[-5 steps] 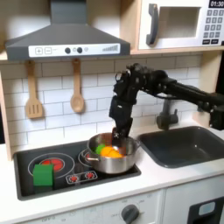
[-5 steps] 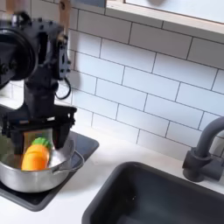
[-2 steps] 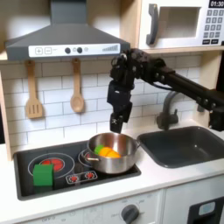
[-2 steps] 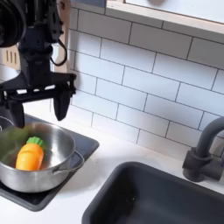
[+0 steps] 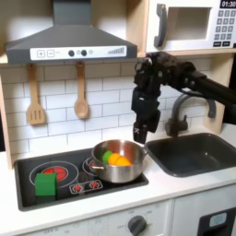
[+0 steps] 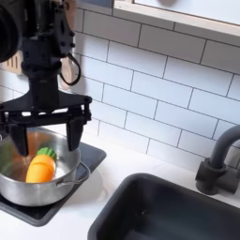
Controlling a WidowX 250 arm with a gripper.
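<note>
A black gripper (image 5: 141, 130) is seen above a shiny silver pot (image 5: 118, 163), in which an orange carrot (image 6: 39, 169) with a green top is held. The stovetop (image 5: 55, 188) is coloured black, with red rings on its burner and a green block (image 5: 45, 185) on it. White tiles (image 6: 159, 98) with grey grout are shown behind a dark grey sink (image 5: 194, 152).

We see the carrot (image 6: 39, 168) inside the pot (image 5: 117, 162). In the first exterior view the block (image 5: 45, 185) lies left of the pot, the sink (image 5: 195, 152) right, and the hand (image 5: 139, 135) above its right rim.
</note>
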